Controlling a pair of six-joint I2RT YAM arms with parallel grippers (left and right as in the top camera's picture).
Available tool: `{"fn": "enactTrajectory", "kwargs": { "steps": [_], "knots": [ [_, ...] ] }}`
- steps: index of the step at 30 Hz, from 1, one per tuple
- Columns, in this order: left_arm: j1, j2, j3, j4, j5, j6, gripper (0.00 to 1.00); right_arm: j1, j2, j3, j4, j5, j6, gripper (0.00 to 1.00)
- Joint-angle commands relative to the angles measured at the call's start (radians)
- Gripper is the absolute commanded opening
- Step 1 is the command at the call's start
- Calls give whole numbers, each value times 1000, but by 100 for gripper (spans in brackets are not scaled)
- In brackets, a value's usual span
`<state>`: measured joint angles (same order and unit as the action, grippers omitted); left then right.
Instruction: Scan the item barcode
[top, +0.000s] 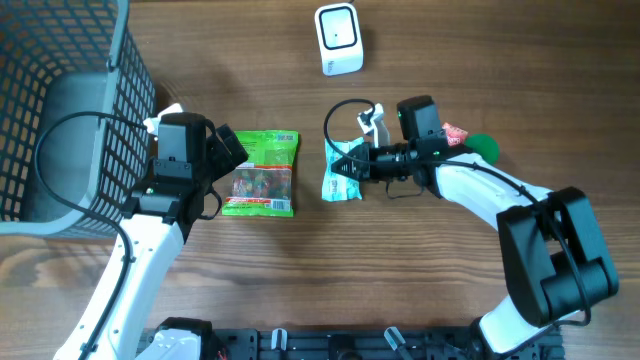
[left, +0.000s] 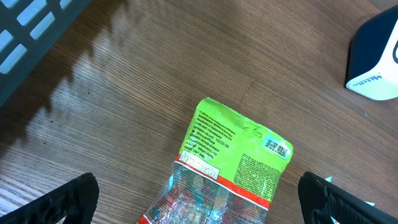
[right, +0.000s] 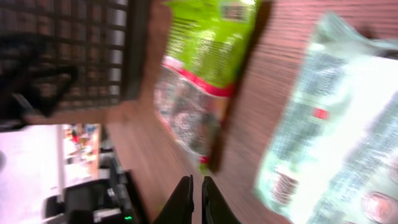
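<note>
I judge the pick-up is in hand; no item is at the scanner (top: 338, 38) yet. The green packet (top: 260, 172) lies flat, nearer me than the scanner and to its left, with a small printed code showing on top. My left gripper (left: 196, 202) hangs over it, fingers spread wide. Next I should lower, close on the packet and lift its code toward the scanner. My right gripper (right: 195, 199), straight out from the scanner toward me, is pinched nearly shut on nothing. Its arm reaches low to the pale packet (top: 342, 170).
</note>
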<state>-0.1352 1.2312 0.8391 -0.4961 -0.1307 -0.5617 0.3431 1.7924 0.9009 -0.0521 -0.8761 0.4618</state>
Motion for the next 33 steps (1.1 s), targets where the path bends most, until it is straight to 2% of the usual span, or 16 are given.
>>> {"fn": "enactTrajectory", "kwargs": {
  "steps": [1,5,7,10,14,17,19,29,33],
  "knots": [
    [5,-5,7,2,-9,12,100,2,81,-26,3,78,-74,7],
    [5,-5,7,2,-9,12,100,2,230,-26,79,8,-95,7],
    [5,-5,7,2,-9,11,100,-8,306,-26,111,-9,-33,5],
    [5,-5,7,2,-10,12,100,-18,282,-21,111,-50,11,4],
    [5,-5,7,2,-10,11,100,-15,126,-5,112,-86,20,4],
    [5,-5,7,2,-9,12,100,-15,28,-3,131,3,20,5],
    [5,-5,7,2,-10,12,100,-15,25,-3,142,53,17,4],
    [5,-5,7,2,-10,12,100,43,219,-5,258,96,-44,5],
    [5,-5,7,2,-9,12,100,46,269,-4,211,196,-15,4]
  ]
}}
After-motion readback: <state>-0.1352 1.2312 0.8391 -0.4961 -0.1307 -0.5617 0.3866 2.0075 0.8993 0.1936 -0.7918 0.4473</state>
